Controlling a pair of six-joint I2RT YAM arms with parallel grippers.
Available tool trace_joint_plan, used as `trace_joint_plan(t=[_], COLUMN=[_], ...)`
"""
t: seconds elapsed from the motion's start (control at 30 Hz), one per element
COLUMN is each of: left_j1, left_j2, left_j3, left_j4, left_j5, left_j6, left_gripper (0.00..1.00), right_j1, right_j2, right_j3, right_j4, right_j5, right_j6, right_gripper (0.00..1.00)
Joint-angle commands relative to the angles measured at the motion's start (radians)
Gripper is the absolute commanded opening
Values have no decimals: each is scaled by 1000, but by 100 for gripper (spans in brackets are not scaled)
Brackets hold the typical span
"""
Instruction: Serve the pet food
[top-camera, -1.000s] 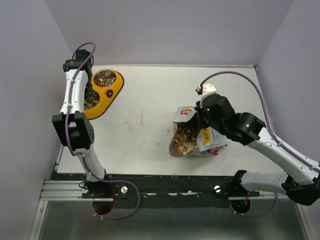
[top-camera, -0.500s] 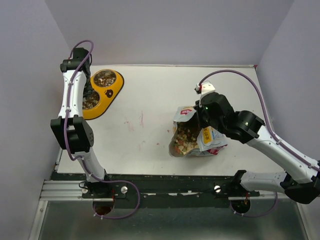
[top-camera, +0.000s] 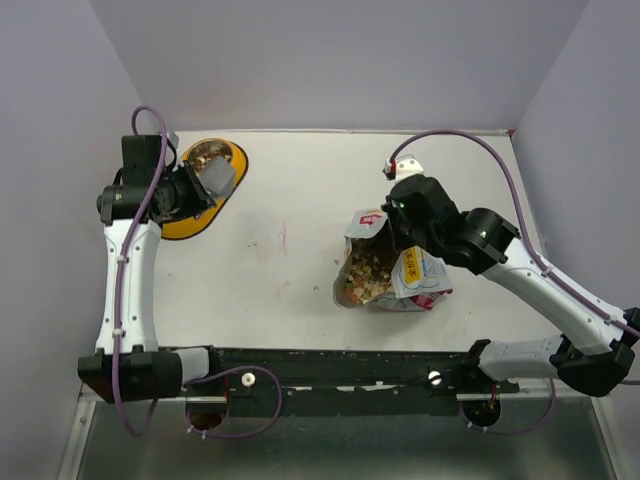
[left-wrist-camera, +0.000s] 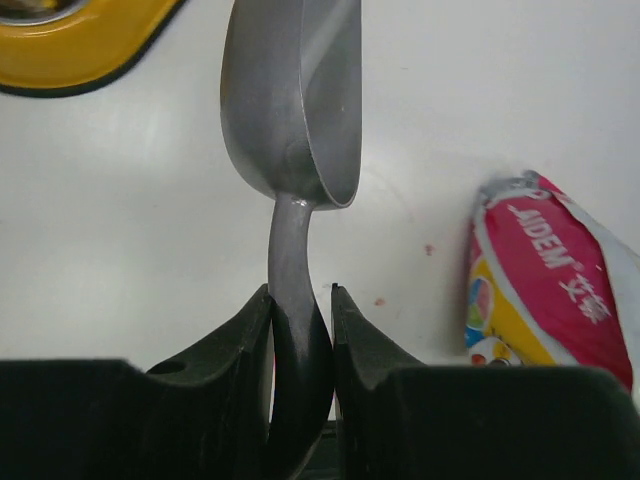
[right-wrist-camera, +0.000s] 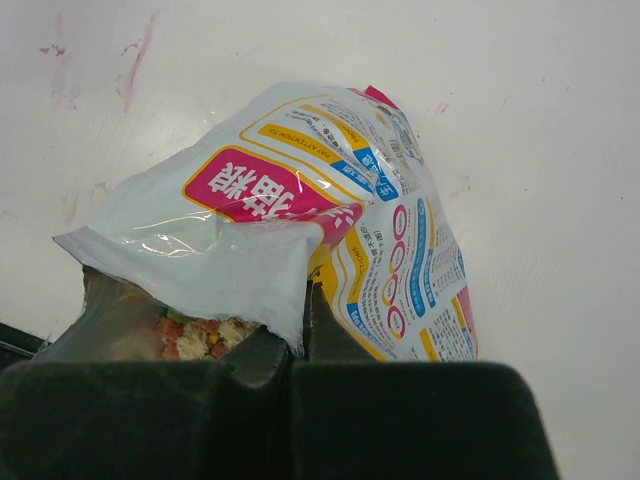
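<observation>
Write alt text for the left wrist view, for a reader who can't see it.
The left fingers clamp the handle of a silver scoop, its bowl pointing away over the white table. The edge of a yellow bowl shows at top left, and a pink-and-yellow pouch lies at right.

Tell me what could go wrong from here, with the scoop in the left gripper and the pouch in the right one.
1. The left gripper pinches the scoop only by its thin handle, so it may twist or slip when it digs into kibble.
2. The right gripper holds just a fold of the pouch at its mouth; if that slips, the mouth may collapse or kibble spill onto the table.
</observation>
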Motion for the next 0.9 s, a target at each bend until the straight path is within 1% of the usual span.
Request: trace_joint_plan(t=[0.0, 0.07, 0.1, 0.17, 0.2, 0.37, 0.4, 0.47, 0.53, 0.63, 0.7, 0.87], left_j1=[-58, -60, -63, -64, -69, -69, -69, -69, -68, -55, -28, 57], left_j2=[-206, -304, -346, -436, -481, -625, -645, -673, -659, -575, -486, -219], left_j3=[-252, -416, -513, -672, -729, -981, -1022, -1101, -1153, -1210, -1215, -1138], left_j4=[349, 499, 609, 757, 809, 1007, 1047, 1060, 1048, 1113, 1171, 1258], left_j5=[366, 448, 492, 544, 549, 514, 487, 401, 335, 296, 308, 374], left_j6=[-110, -207, -260, -331, -351, -433, -455, -485, -509, -523, -509, -427], left_gripper=[0, 0, 0, 0, 0, 0, 0, 0, 0, 0, 0, 0], right_j1=[2, 3, 2, 3, 2, 3, 3, 2, 2, 3, 2, 3], right_j2=[18, 26, 30, 38, 41, 49, 50, 52, 53, 55, 57, 63], right_j3=[115, 135, 144, 163, 176, 203, 204, 213, 224, 242, 253, 275], right_j4=[95, 92, 88, 77, 71, 39, 33, 22, 11, -3, -15, -41], right_j5=[45, 48, 48, 45, 42, 30, 29, 27, 25, 27, 24, 18], right_j6=[17, 21, 23, 27, 32, 55, 61, 69, 77, 86, 90, 97], right_gripper=[1, 1, 1, 1, 1, 1, 1, 1, 1, 1, 1, 1])
